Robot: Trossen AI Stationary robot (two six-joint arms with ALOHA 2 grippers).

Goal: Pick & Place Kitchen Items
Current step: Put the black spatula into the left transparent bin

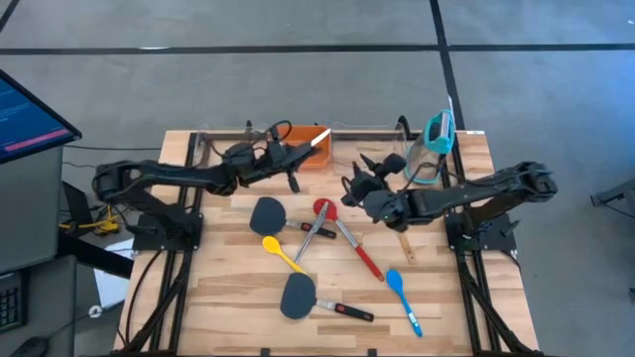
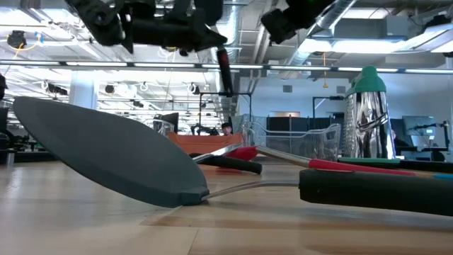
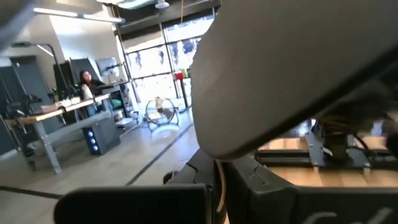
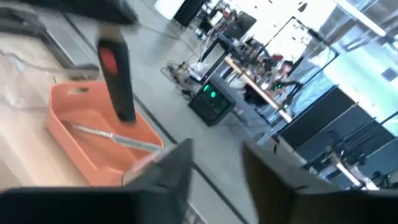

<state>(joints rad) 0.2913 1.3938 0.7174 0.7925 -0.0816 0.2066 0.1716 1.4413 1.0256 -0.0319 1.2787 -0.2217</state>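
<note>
My left gripper [image 1: 290, 155] is raised over the orange bin [image 1: 317, 159] at the far edge, shut on a black spatula whose handle [image 2: 225, 71] hangs down. My right gripper [image 1: 355, 181] hovers high right of the bin, open with nothing between its fingers [image 4: 180, 171]. Lying flat on the table are a black spatula [image 1: 268, 213], a red spoon [image 1: 322, 208], metal tongs [image 1: 314, 238], a yellow spoon [image 1: 280, 250], a second black spatula [image 1: 298, 295], a blue spoon [image 1: 401, 291] and a wooden fork [image 1: 405, 245]. A metal utensil [image 4: 112, 137] lies in the bin. My left gripper holds the black spatula at its blade end; the grey blade [image 3: 280, 74] fills the wrist view and hides the place of contact. The fingers reach out about level from the table's left. The spatula is lifted clear, its red-marked handle [image 4: 116, 81] hanging over the bin.
A teal-topped metal grater [image 1: 437, 139] stands at the far right. Clear plastic bins [image 1: 367, 139] line the far edge beside the orange bin. A red-handled utensil [image 1: 359, 250] lies mid-table. Bare wood shows along the near edge.
</note>
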